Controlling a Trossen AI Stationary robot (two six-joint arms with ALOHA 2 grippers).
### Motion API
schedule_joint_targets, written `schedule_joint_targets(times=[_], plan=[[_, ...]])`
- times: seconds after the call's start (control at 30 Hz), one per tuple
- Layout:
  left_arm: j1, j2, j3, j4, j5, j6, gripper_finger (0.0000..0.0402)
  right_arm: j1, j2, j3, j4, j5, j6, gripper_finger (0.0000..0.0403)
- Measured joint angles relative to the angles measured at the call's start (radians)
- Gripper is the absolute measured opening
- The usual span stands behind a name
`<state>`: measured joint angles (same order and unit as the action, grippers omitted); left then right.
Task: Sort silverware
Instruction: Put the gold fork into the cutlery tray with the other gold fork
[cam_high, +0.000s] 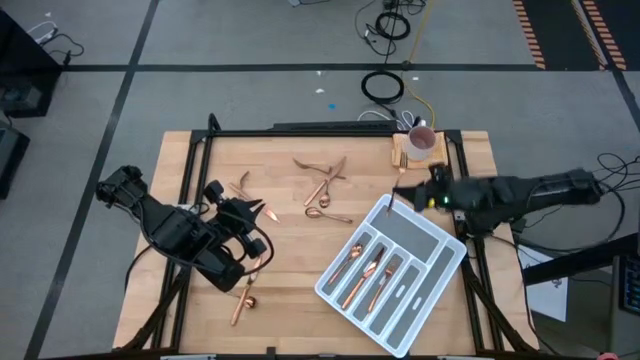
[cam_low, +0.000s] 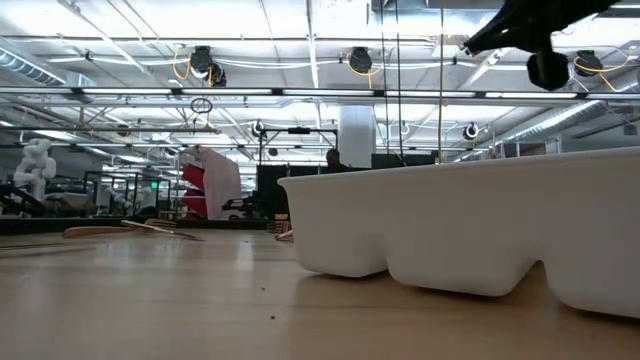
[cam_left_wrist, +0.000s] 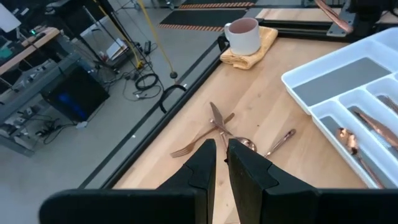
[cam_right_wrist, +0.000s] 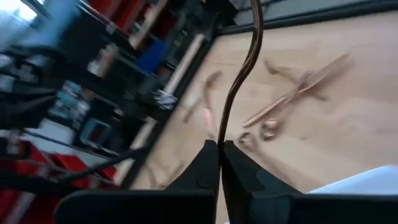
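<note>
Wooden table (cam_high: 300, 290): butcher-block top inside a dark frame, carrying every item listed below.

Left arm: dark, reaching in across the table's left half. Left gripper (cam_left_wrist: 221, 148) sits over bare wood, aimed at the loose cutlery. Whether it is clenched or released cannot be told, and nothing shows in its grip.

Right arm: dark, reaching in from the table's right edge. Right gripper (cam_right_wrist: 219, 149) is clenched on the slim handle of a copper utensil (cam_right_wrist: 245, 68), which stands up out of the fingers (cam_right_wrist: 202, 165). The gripper hangs above the far end of the tray.

Cutlery tray (cam_high: 412, 232): grey-white, divided, lying at a slant on the table. One wide compartment lies under the right gripper, with narrow compartments running away from it towards the front edge.

Mug (cam_high: 421, 141): pale, upright, behind the right gripper at the table's back edge. It stands on a yellow cloth (cam_left_wrist: 264, 46).

Silverware, copper-coloured, in these lots:
- sorted pieces (cam_high: 365, 268), lying lengthwise in the tray's narrow compartments, beyond the right gripper towards the front edge;
- crossed pieces (cam_high: 325, 180), loose on the wood ahead of the left gripper, between the two grippers;
- spoon (cam_high: 325, 213), just beside the crossed pieces and nearer the left gripper;
- two pieces (cam_high: 243, 185) beside the left arm, towards the back edge;
- one piece (cam_high: 243, 300) on the other side of the left arm, near the front edge.
</note>
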<state>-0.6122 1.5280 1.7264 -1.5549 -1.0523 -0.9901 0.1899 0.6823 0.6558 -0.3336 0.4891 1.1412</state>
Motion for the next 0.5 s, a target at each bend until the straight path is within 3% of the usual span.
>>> schedule_joint_targets(times=[0.13, 0.3, 0.5], plan=[[0.014, 0.0, 0.0, 0.015, 0.0, 0.0, 0.0048, 0.248, 0.039, -0.08, 0.105, 0.259, 0.122, 0.0], [0.034, 0.0, 0.0, 0.029, 0.001, 0.0, 0.0048, 0.522, 0.18, -0.086, 0.135, 0.547, 0.318, 0.0], [0.068, 0.0, 0.0, 0.03, 0.002, 0.0, 0.0048, 0.714, 0.43, -0.084, 0.227, 0.738, 0.614, 0.0]])
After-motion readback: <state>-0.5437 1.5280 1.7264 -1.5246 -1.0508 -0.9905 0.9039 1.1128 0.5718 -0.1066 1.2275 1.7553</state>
